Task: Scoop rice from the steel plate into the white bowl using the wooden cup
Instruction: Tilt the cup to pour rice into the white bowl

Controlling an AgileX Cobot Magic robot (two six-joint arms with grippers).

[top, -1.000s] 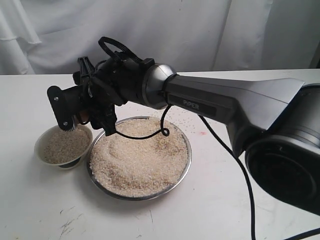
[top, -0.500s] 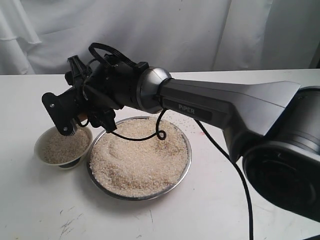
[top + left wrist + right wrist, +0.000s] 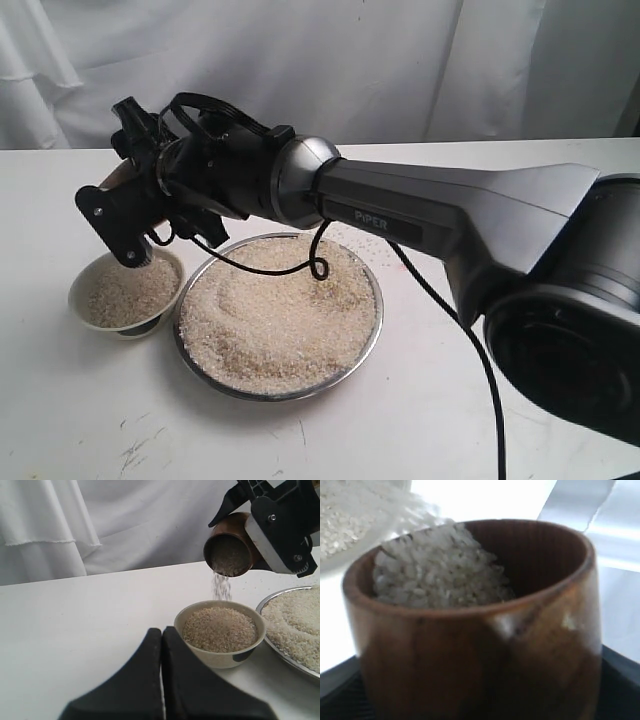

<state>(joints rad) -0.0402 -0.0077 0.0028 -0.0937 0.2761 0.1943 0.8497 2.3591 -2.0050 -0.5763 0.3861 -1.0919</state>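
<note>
My right gripper (image 3: 120, 178) is shut on the wooden cup (image 3: 231, 545) and holds it tipped above the white bowl (image 3: 220, 656). A thin stream of rice (image 3: 220, 586) falls from the cup's mouth into the bowl, which is nearly full of grains. In the right wrist view the cup (image 3: 470, 645) still holds a heap of rice (image 3: 435, 570). The steel plate (image 3: 379, 318), spread with rice (image 3: 280, 320), sits just right of the bowl (image 3: 150, 318). My left gripper (image 3: 162, 632) is shut and holds nothing, well above the table and well short of the bowl.
The right arm (image 3: 460, 215) reaches across above the plate, and its black cable (image 3: 318, 262) hangs down to the rice. A white curtain (image 3: 320, 60) closes off the back. Stray grains lie on the white table (image 3: 420, 400) behind the plate.
The right gripper has risen and shifted left over the bowl, tipping the cup further. The cable loop has shifted a little left over the plate.
</note>
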